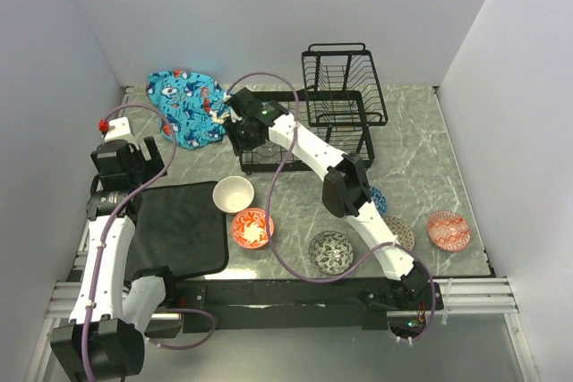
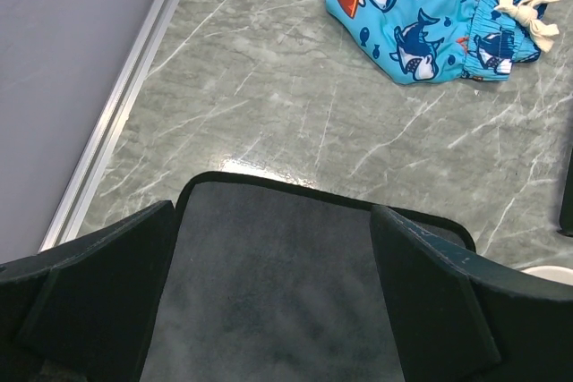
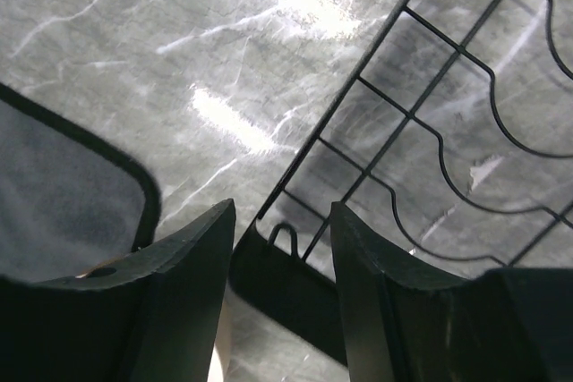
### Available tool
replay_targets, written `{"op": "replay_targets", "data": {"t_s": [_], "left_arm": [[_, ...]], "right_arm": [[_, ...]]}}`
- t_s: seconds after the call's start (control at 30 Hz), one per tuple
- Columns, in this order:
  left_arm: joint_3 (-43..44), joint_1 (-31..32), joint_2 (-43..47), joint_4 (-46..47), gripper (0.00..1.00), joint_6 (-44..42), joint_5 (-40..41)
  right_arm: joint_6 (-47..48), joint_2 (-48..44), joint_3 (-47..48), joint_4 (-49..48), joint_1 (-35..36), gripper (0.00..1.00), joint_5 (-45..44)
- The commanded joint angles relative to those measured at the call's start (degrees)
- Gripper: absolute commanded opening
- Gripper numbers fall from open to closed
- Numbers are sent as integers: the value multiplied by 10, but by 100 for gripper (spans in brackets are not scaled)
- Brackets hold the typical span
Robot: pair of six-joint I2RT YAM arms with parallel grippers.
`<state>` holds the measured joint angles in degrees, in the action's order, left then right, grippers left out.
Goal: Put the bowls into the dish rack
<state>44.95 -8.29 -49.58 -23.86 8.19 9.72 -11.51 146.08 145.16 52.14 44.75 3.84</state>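
Both spread and empty, the right gripper (image 3: 282,212) hangs over the dish rack's (image 1: 345,87) near-left corner, the left gripper (image 2: 273,212) over a dark mat (image 2: 269,301), the bowls (image 1: 233,192) lying nearer the bases.

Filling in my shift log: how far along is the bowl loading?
Done: nothing; the dish rack looks empty. In hand: nothing; the right gripper hangs open at the rack's base, the left gripper open over the mat. Left: all six bowls, from the cream bowl to the salmon bowl, sit on the table.
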Motion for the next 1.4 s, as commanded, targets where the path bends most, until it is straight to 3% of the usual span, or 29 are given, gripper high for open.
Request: {"op": "replay_targets", "data": {"t_s": [0.0, 0.43, 0.5, 0.87, 1.37], "left_arm": [[-2, -4, 5, 18, 97, -1, -13], [-7, -11, -10, 40, 97, 9, -29], [-7, -10, -17, 45, 97, 8, -33], [-16, -10, -33, 74, 97, 11, -56], [-23, -10, -68, 106, 97, -11, -75]], "right_arm": [[14, 15, 12, -32, 7, 54, -13], [41, 14, 0, -10, 8, 31, -15], [53, 5, -8, 3, 7, 19, -9], [97, -52, -66, 21, -9, 13, -20], [107, -162, -215, 45, -5, 8, 10]]}}
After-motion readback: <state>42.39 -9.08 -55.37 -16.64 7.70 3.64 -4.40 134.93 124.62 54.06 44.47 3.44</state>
